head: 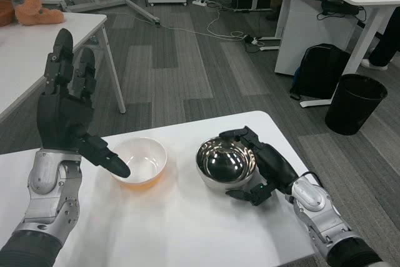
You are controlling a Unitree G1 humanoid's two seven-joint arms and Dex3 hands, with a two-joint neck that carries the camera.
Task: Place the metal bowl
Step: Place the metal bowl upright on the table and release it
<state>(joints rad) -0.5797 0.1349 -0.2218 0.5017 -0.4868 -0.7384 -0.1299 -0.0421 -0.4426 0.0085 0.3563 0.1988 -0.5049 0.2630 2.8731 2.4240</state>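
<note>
**Metal bowl gripped, placement outstanding**

The right hand [265, 167] had its fingers [236, 134] clamped around the metal bowl [225, 164], which sat on the table [187, 229]. Release remained. The left hand [65, 114] was raised, fingers apart, thumb over the white bowl [140, 162]. The table edge lay just beyond the right fingers; open room lay toward the robot.
</note>
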